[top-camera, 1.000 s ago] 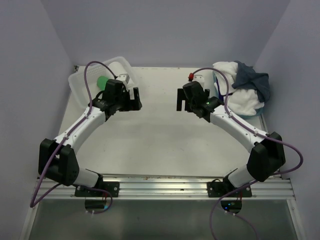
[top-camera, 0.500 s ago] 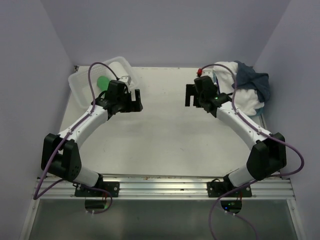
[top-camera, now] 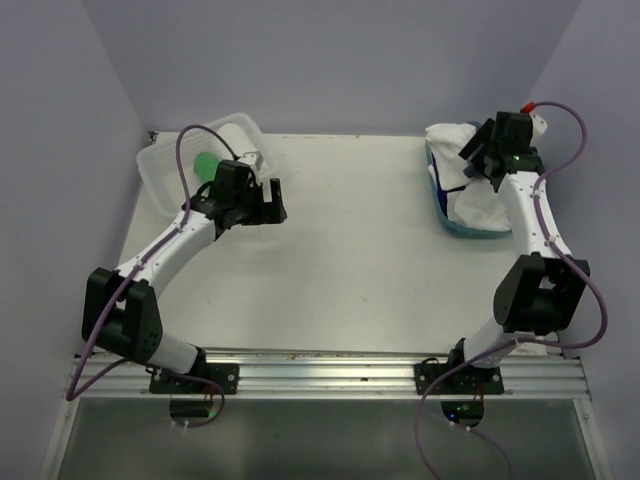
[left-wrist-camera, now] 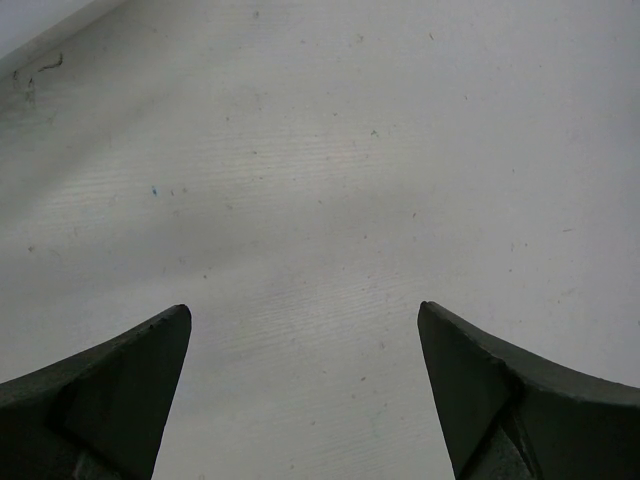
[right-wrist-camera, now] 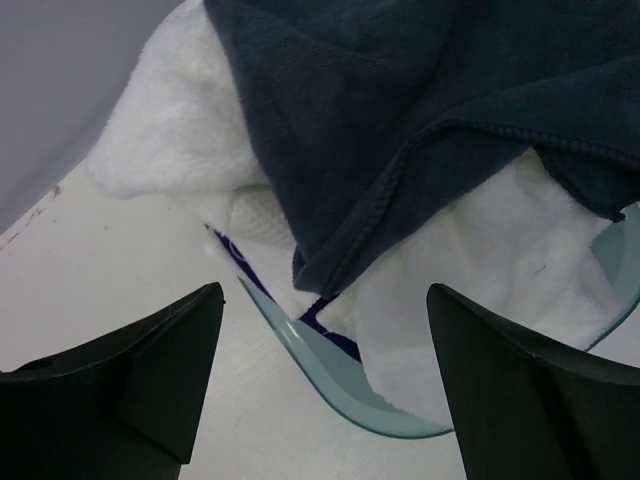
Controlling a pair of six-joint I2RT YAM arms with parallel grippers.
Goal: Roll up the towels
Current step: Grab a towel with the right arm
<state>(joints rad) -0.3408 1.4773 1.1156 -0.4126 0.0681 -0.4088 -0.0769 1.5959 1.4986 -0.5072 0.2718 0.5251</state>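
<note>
As right end effector (right-wrist-camera: 325, 300) gapes, towels (right-wrist-camera: 420, 120) beneath

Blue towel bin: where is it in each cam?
Top external: far right, blue bin below the right gripper.
Left wrist: not in view; only table.
Right wrist: rim curving across bottom centre.
Shared landmark: the white towel in it.

White towel (right-wrist-camera: 165, 150): crumpled, unrolled, heaped in bin (right-wrist-camera: 310, 360), 2 o'clock in top view. Navy towel (right-wrist-camera: 420, 90): loose, draped on top.
</note>
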